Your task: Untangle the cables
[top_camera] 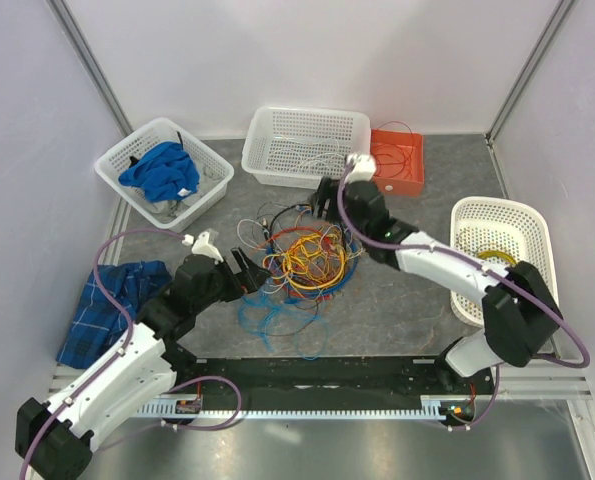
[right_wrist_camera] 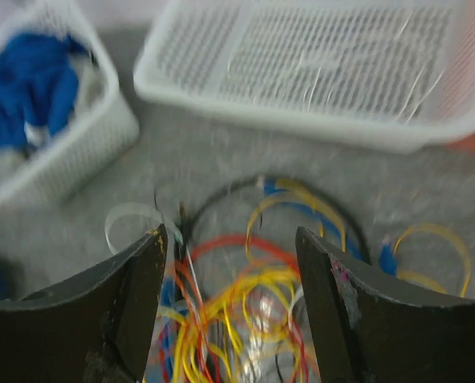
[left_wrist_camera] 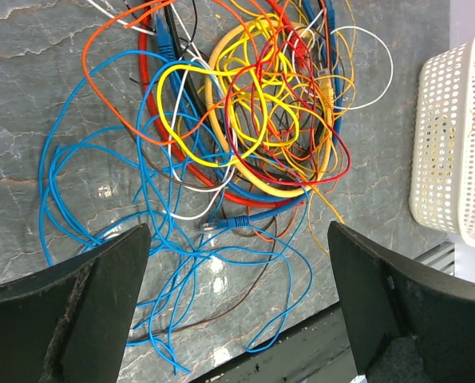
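Yellow, red, blue cables [top_camera: 302,262] on worktop [top_camera: 407,300], left end effector [top_camera: 247,272] wide at 9 o'clock, right end effector [top_camera: 324,204] parted at 12 o'clock

The right gripper [right_wrist_camera: 229,239] gapes above the cables [right_wrist_camera: 257,291]; a white basket [right_wrist_camera: 301,120] lies at one o'clock, apparently blue cloth [right_wrist_camera: 29,88] at ten.

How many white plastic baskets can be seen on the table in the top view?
3. The back-left basket holds a blue cloth; the back-centre basket stands beside an orange tray; the right basket sits at the far right. None seems hidden.
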`<act>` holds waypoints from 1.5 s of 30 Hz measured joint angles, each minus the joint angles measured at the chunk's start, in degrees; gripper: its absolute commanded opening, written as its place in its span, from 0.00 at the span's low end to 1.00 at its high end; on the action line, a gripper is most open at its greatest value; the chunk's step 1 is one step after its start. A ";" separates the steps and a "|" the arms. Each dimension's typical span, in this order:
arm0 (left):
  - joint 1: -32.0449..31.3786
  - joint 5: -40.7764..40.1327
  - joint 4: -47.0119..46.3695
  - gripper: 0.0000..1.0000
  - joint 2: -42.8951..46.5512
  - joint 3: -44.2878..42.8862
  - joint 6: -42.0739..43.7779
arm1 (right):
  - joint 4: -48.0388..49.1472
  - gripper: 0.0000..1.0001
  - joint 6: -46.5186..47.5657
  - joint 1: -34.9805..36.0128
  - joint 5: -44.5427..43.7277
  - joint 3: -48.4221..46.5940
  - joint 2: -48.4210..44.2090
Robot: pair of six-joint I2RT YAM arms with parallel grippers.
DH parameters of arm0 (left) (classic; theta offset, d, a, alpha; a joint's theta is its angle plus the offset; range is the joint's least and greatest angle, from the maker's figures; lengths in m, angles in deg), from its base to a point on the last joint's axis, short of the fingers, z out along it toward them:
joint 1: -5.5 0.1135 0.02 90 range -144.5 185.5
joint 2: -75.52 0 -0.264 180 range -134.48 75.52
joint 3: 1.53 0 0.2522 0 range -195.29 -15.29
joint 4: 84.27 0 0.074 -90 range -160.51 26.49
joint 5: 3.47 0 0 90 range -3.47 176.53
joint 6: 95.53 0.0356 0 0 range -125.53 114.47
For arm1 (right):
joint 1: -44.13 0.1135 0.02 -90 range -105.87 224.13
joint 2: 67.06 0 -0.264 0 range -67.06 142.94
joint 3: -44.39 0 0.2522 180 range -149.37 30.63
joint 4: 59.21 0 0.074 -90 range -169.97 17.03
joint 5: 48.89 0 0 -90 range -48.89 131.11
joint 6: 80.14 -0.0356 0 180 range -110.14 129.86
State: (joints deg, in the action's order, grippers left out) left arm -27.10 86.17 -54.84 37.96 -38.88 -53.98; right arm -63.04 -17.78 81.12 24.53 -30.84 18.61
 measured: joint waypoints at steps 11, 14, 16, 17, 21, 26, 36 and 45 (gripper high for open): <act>0.00 -1.27 0.37 1.00 2.27 -0.37 -0.20 | 1.55 0.74 2.43 11.45 4.15 12.24 4.55; 0.00 -1.38 0.83 1.00 3.52 -0.37 -0.66 | 2.08 0.71 2.19 11.69 4.24 13.18 5.09; 0.00 -1.60 1.05 1.00 4.37 -0.37 -1.05 | 2.05 0.53 1.90 11.96 4.28 13.22 6.08; 0.00 -1.66 1.07 1.00 4.59 -0.37 -1.20 | 2.05 0.45 1.70 12.07 4.57 13.22 6.84; 0.00 -2.03 1.22 1.00 4.57 -0.37 -1.57 | 2.21 0.12 0.44 12.33 6.75 13.60 9.81; 0.00 -2.60 2.03 0.99 3.76 -0.76 -1.62 | 2.01 0.00 -0.39 12.41 8.37 14.75 8.35; 0.00 -4.79 2.32 1.00 -2.67 -15.50 1.73 | -5.60 0.00 2.25 16.65 2.45 9.53 -20.50; 0.00 -0.31 -6.32 1.00 -8.74 -22.12 6.99 | -14.56 0.00 2.62 18.05 -1.66 8.41 -32.68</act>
State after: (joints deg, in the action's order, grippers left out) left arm -27.10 85.87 -61.16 29.22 -61.00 -46.98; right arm -77.60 -15.16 99.17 22.87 -22.43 -14.06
